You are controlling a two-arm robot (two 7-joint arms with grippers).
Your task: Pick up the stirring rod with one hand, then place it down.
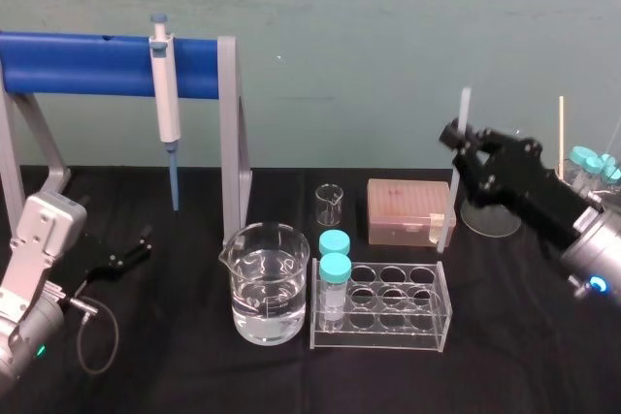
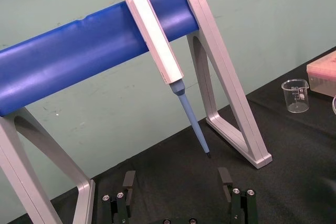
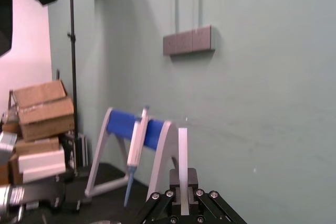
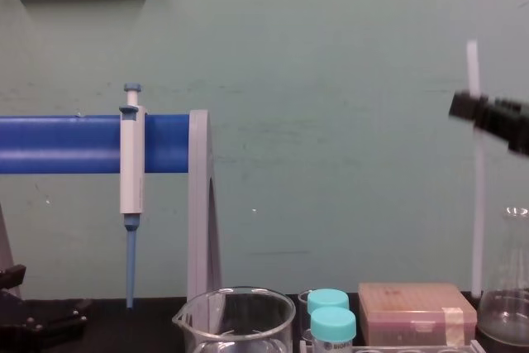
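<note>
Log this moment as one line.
right claw: shut on rod, upright beside pink box | left claw: open, parked by pipette stand | step: rod held, not released

Stirring rod [image 1: 465, 109]: right gripper [image 1: 462, 145] fingers covering a stretch above its middle. In chest view, its lower end dropping beside pink box [image 4: 417, 312] corner; contact with table [image 1: 524, 356] impossible to tell. Chest view's right edge cutting off right gripper and flask [image 4: 500, 312]. Lower edge cropping left gripper [image 2: 177, 179] below fingertips. Beaker [image 4: 235, 316] near table's front edge being cropped at bottom.
</note>
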